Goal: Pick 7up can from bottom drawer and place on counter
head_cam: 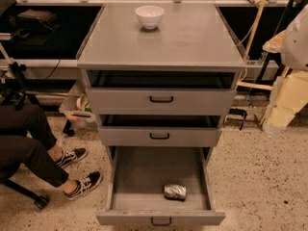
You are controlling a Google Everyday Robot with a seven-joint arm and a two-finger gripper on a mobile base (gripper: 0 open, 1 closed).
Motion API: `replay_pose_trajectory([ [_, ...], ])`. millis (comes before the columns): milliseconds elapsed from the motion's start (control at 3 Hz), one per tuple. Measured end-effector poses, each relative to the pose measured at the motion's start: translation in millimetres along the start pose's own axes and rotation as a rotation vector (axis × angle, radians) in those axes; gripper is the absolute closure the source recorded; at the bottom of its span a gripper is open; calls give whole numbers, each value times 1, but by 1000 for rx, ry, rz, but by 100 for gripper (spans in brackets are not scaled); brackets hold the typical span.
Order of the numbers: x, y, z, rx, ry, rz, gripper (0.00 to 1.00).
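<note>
The 7up can (174, 192), silvery-green and dented, lies on its side on the floor of the bottom drawer (139, 177), near the front and right of middle. The drawer is pulled fully out, its black handle (161, 221) at the frame's lower edge. The counter (192, 42) is the flat grey top of the cabinet, with raised side rims. My gripper (273, 123) hangs at the far right of the view on its cream and white arm, beside the cabinet, well above and to the right of the can, touching nothing.
A white bowl (149, 16) stands at the back of the counter. The two shallower drawers (161, 100) are slightly open. A seated person's legs and black sneakers (82, 184) are on the floor at the left. Shelving and cables run behind.
</note>
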State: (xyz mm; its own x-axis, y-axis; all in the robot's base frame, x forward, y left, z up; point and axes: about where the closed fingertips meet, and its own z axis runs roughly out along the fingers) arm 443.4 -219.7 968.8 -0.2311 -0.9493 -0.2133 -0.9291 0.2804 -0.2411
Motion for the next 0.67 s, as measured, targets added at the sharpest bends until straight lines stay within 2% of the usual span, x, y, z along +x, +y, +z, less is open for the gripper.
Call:
replay_pose_trajectory([
  [333, 18, -7, 61, -67, 4, 37, 0],
  [667, 36, -1, 150, -178, -11, 51, 0],
])
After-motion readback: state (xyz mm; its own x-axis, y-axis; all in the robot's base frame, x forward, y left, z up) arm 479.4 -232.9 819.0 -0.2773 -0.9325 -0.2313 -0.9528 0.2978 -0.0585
